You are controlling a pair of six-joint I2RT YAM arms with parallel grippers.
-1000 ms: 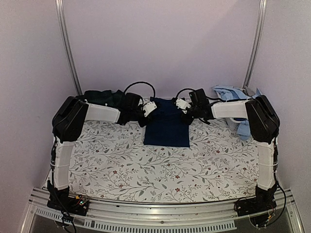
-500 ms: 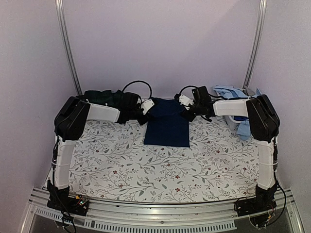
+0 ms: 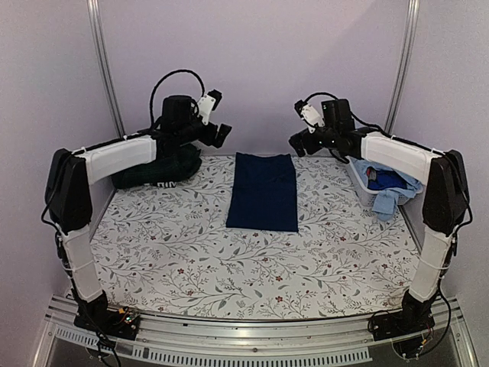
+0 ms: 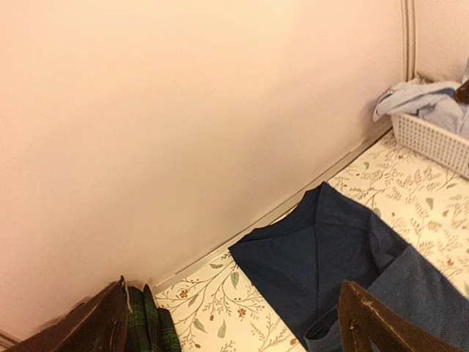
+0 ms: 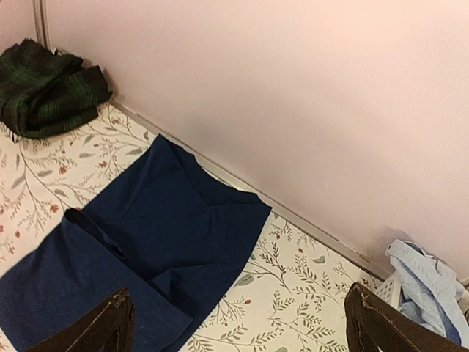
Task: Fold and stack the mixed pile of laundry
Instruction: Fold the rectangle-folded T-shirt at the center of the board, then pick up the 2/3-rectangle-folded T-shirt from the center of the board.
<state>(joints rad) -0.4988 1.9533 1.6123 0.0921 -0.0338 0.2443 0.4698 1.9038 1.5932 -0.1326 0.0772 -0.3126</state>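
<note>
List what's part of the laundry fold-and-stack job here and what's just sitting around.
Part of the job:
- navy blue garment, folded flat mid-table
- dark green plaid piece, bunched at the far left
- light blue shirts, heaped in the basket

Just there:
- white basket, far right, holding the shirts
- floral sheet covering the table

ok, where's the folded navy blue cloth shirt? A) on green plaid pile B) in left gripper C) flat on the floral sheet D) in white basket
C: the folded navy blue cloth shirt lies flat on the floral-print sheet; left gripper and right gripper open, clear of it.
</note>
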